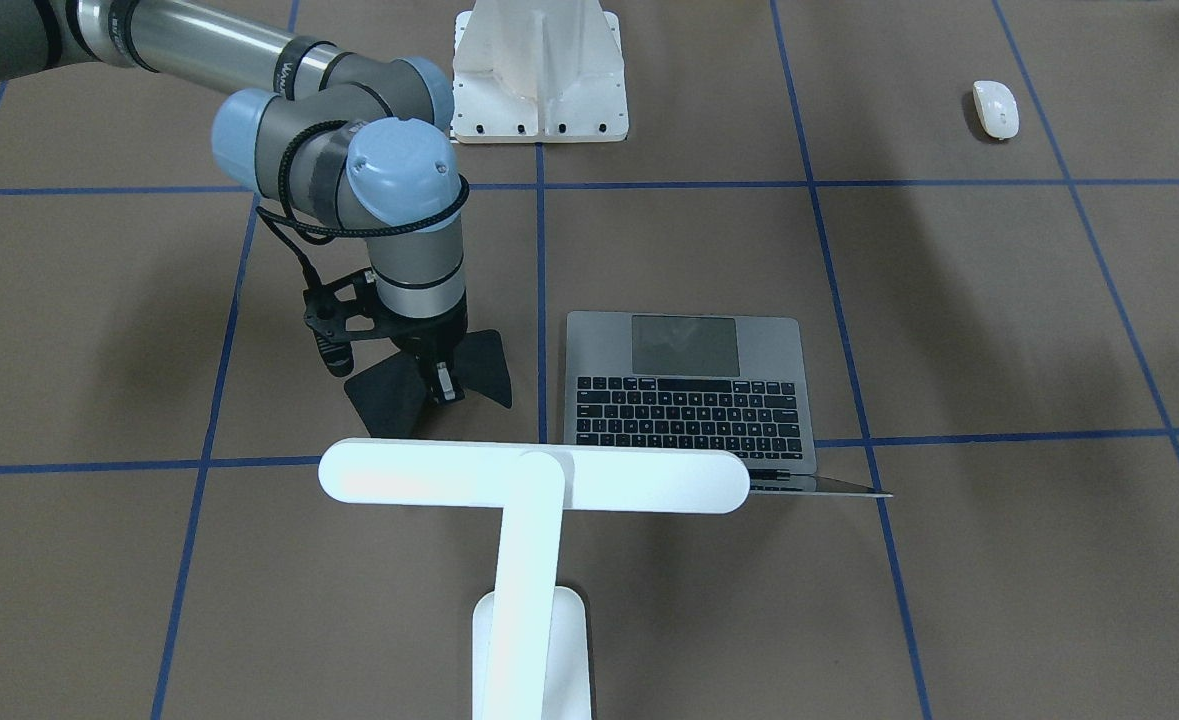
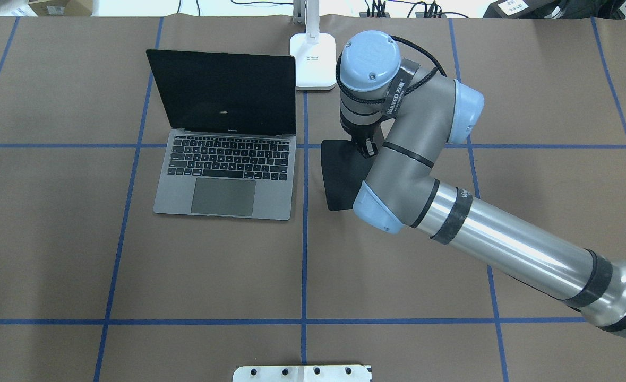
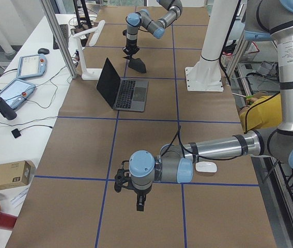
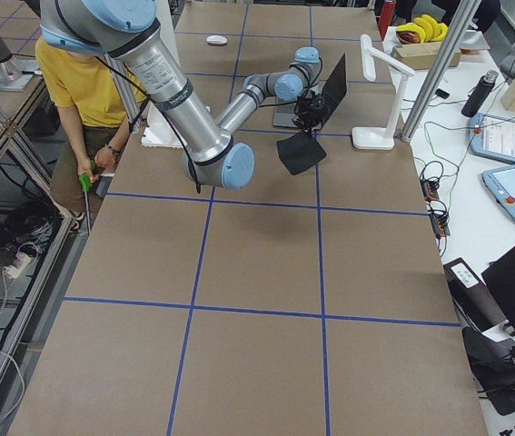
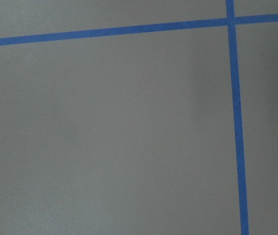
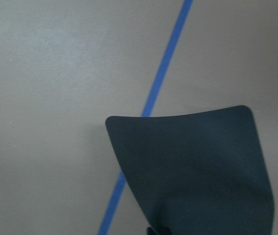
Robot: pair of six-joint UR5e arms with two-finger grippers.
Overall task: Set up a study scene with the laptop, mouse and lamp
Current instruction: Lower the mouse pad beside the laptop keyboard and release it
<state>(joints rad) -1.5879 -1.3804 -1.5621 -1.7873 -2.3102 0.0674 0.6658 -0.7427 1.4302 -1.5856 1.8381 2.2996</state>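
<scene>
Gloss on the mouse, lying well apart from the laptop, suggests a light, slippery shell: pinch its long sides, low down. The right gripper clamps a bending black pad (the left gripper: jaws impossible to tell).

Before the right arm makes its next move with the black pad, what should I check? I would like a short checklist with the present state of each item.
1. Grip: the right gripper holds the pad by its edge: ok.
2. Landing spot: the table under the pad, beside the laptop, is bare: ok.
3. Clearance: the pad hangs apart from the laptop: ok.
4. The lamp stands upright: ok.
5. The mouse is near the laptop: not ok, it lies far off.
6. The left gripper is open: cannot tell.
</scene>
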